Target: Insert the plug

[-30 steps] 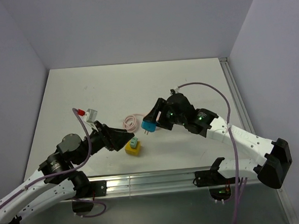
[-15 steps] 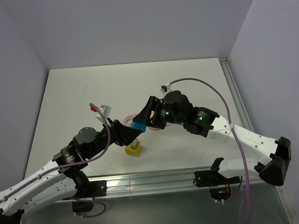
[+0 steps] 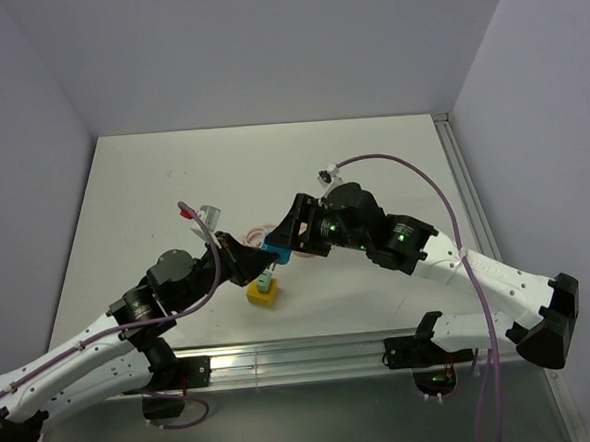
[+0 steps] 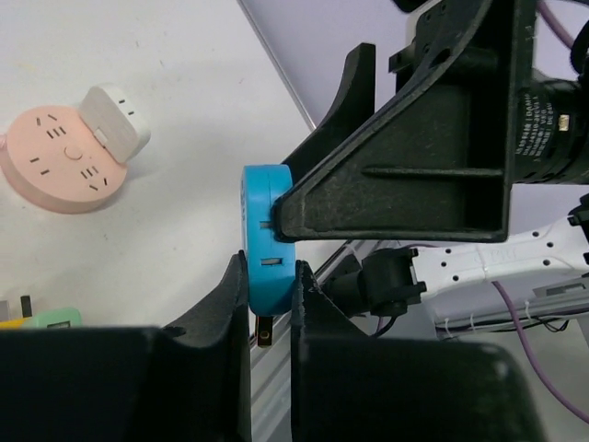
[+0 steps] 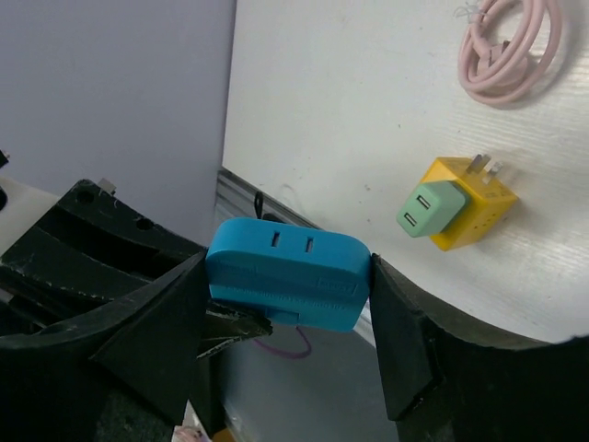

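Plug: a blue plug is held in the air above the near half of the tabletop, touching nothing on it.
Right pincer: comes in from 3 o'clock and is clamped on the two short ends of the plug.
Left pincer: comes in from 8 o'clock. Its two fingers lie against the flat faces at the plug's lower end, apparently gripping it too.
Prongs: one brown prong shows below the plug, between the left fingers.
Yellow cube: sits on the tabletop at 6 o'clock from the plug, with a green charger already seated in it.
Round pink socket: lies at 10 o'clock from the plug in the left wrist view and carries a white plug.
Step in hand: probably a mid-air hand-over or regrip, with insertion not yet begun.
Next move: one pincer should let go, and the other should turn the prongs toward a free socket. Which socket is meant cannot be told.
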Robot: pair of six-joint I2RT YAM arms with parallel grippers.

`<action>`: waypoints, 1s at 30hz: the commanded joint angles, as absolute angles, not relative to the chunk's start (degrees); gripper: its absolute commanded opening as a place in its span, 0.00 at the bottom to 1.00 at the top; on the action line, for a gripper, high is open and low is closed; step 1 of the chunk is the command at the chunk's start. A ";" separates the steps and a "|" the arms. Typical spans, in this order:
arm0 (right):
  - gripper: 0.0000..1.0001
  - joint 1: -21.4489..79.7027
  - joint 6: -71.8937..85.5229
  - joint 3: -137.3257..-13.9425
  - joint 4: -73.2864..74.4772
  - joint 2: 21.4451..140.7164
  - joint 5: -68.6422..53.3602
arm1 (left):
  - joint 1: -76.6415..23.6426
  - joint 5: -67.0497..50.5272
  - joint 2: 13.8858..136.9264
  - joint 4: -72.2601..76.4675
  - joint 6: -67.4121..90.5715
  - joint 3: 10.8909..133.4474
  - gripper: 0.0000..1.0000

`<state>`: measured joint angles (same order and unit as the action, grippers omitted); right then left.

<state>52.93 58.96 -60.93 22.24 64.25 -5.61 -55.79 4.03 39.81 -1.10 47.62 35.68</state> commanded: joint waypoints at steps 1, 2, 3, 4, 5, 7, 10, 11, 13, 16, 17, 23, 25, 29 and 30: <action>0.71 54.32 50.66 -61.78 22.66 61.26 -8.20 | -55.37 5.45 39.38 -2.00 48.60 39.02 0.00; 0.78 54.32 48.62 -61.96 26.16 60.22 -6.35 | -55.37 5.19 38.59 -2.80 48.26 39.63 0.00; 0.83 54.23 45.38 -61.44 27.67 59.42 -4.15 | -55.37 4.92 38.15 -3.51 47.99 39.90 0.00; 0.88 54.23 43.87 -60.91 28.64 57.15 -0.91 | -55.37 4.66 37.80 -5.43 47.73 40.25 0.01; 0.88 54.14 41.86 -60.04 29.26 55.74 -0.18 | -55.37 3.61 37.01 -6.41 46.85 41.21 0.00; 0.89 53.88 36.49 -57.93 29.09 51.36 -0.09 | -55.37 2.38 36.04 -9.73 45.71 42.97 0.00; 0.88 53.70 30.62 -55.82 27.96 45.99 -3.67 | -55.37 -0.86 34.64 -12.39 44.91 44.38 0.00; 0.88 53.70 28.93 -55.29 26.38 45.01 -9.69 | -55.37 -2.10 34.28 -12.65 44.56 44.73 0.00; 0.85 53.79 24.45 -53.71 24.53 43.51 -18.50 | -55.37 -7.10 33.58 -12.39 44.65 45.17 0.00; 0.81 53.88 21.71 -51.34 19.97 42.54 -30.39 | -55.37 -15.95 34.36 -10.64 45.52 45.70 0.01; 0.81 53.96 21.45 -50.72 16.91 42.37 -32.76 | -55.37 -18.00 34.71 -10.03 46.40 45.70 0.00; 0.81 54.75 18.73 -50.44 12.65 45.87 -41.75 | -55.37 -26.63 34.72 -2.64 50.80 43.07 0.00; 0.79 55.11 17.14 -52.29 13.71 48.07 -41.31 | -55.37 -27.94 34.45 -1.33 51.41 42.63 0.00; 0.76 55.46 16.87 -53.35 11.52 49.30 -43.24 | -55.37 -28.91 35.07 -2.37 51.33 42.72 0.00; 0.74 55.55 16.79 -53.87 11.17 49.48 -43.42 | -55.37 -29.09 35.16 -2.29 51.33 42.63 0.00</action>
<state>54.89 18.87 -49.74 16.01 49.87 -40.14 -55.48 -25.76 35.09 -6.17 50.50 42.72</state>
